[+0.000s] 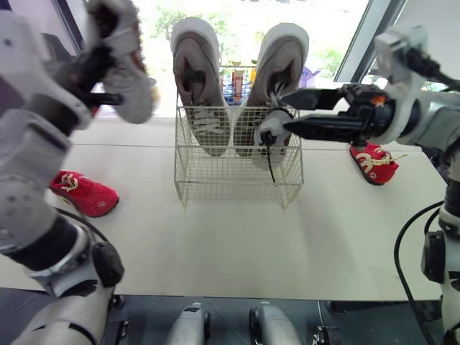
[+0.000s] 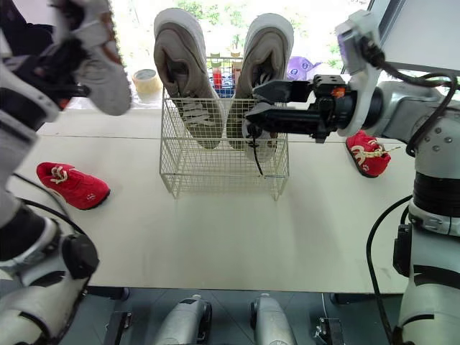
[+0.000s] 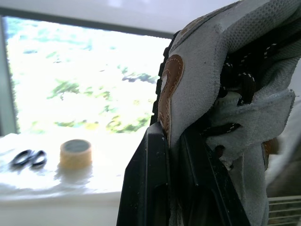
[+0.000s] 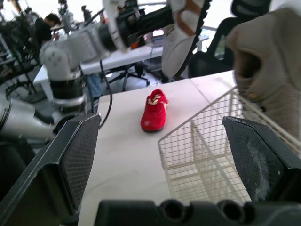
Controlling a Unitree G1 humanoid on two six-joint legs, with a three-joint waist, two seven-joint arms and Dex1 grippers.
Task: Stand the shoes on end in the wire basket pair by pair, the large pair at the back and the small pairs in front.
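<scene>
A pale matte table [image 1: 237, 237] before a window [image 1: 237, 29] carries a wire basket [image 1: 237, 169] at upper centre, two large beige shoes [image 1: 198, 79] on end inside. Red shoes [image 1: 86, 192] lie left and right. Upper left, the left gripper [image 3: 171, 141] clamps a grey suede shoe [image 3: 207, 70]; the right gripper [image 1: 286, 113] gapes wide by the basket.

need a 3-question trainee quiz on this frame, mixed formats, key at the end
1. True or false: both large sneakers stand on end in the wire basket.
2. What does the left gripper hold? A) a red shoe B) a grey shoe C) nothing
3. How many red shoes lie on the table?
Key: 1 true; 2 B; 3 two, one on each side of the basket.
</scene>
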